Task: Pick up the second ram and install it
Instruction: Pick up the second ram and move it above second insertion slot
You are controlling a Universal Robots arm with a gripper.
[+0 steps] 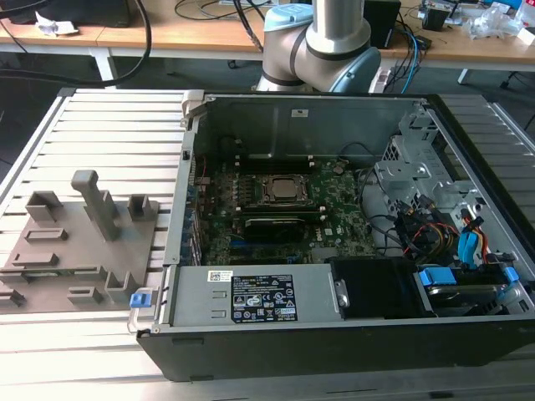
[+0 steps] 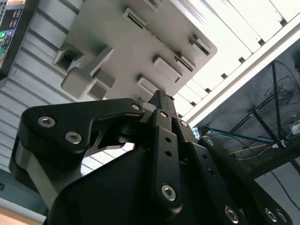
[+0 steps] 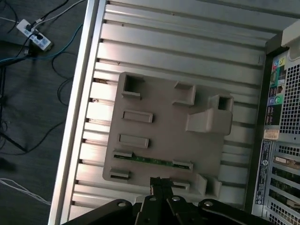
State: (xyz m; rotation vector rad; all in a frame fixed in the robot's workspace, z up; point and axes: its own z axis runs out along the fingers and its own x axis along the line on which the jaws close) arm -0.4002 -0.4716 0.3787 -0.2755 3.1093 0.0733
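The second ram (image 3: 152, 161) is a thin green stick standing on edge between two small holders of the grey fixture plate (image 3: 164, 126). My gripper (image 3: 161, 181) hovers above the plate's edge, a short way from the stick and apart from it. Its black fingers (image 3: 154, 183) are pressed together with nothing between them. In the second wrist view the gripper (image 2: 159, 96) points at the same fixture plate (image 2: 126, 51). The open computer case (image 1: 334, 234) with its green motherboard (image 1: 334, 225) stands beside the fixture plate (image 1: 75, 251).
The fixture carries several raised grey blocks, the tallest one (image 1: 94, 200) near its middle. Fixture and case rest on a slatted aluminium table (image 1: 109, 134). The case holds a processor socket (image 1: 280, 190), drive cages (image 1: 418, 175) and cables. The arm's base (image 1: 322, 42) stands behind the case.
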